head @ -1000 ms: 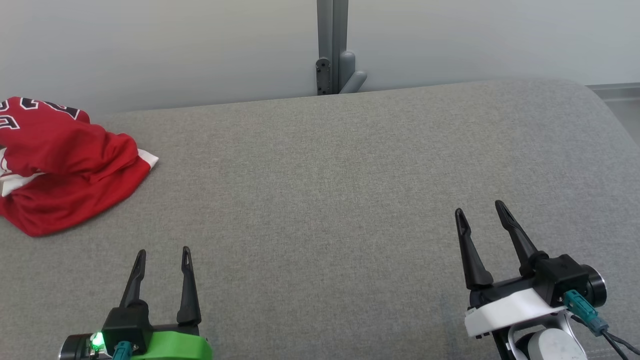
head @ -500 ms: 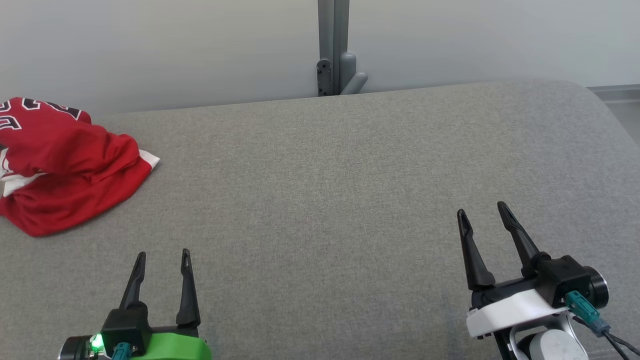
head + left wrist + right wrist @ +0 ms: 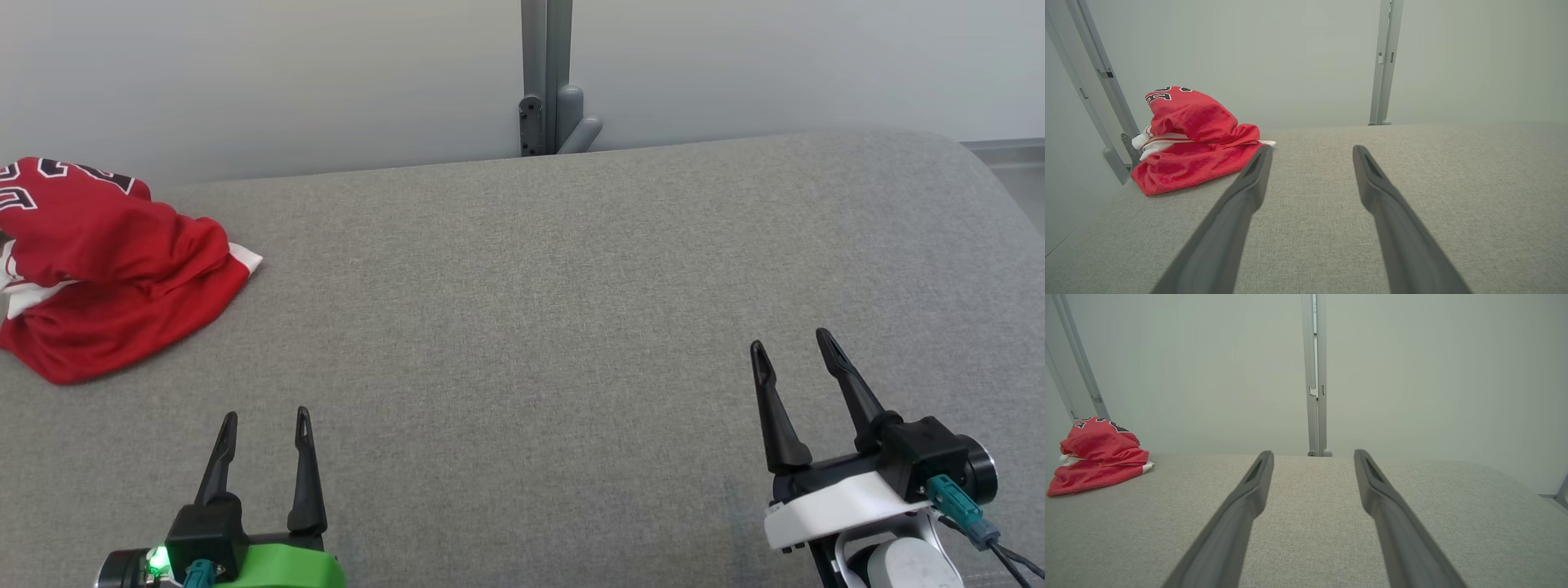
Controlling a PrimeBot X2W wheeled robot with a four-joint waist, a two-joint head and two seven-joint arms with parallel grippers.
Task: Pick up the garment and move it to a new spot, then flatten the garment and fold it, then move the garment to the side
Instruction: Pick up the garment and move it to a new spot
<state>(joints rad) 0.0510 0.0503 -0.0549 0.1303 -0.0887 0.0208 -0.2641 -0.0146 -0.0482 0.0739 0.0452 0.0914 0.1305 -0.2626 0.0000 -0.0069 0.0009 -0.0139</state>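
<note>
Left gripper point(image 3: 267, 412) and right gripper point(image 3: 789, 338) gape wide, empty; we judge the crumpled red jersey garment point(image 3: 114, 269), upper left, soft, light, best pinched at its raised top fold.

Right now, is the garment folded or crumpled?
Crumpled: the red garment sits in a bunched heap on the grey surface, white trim showing.
</note>
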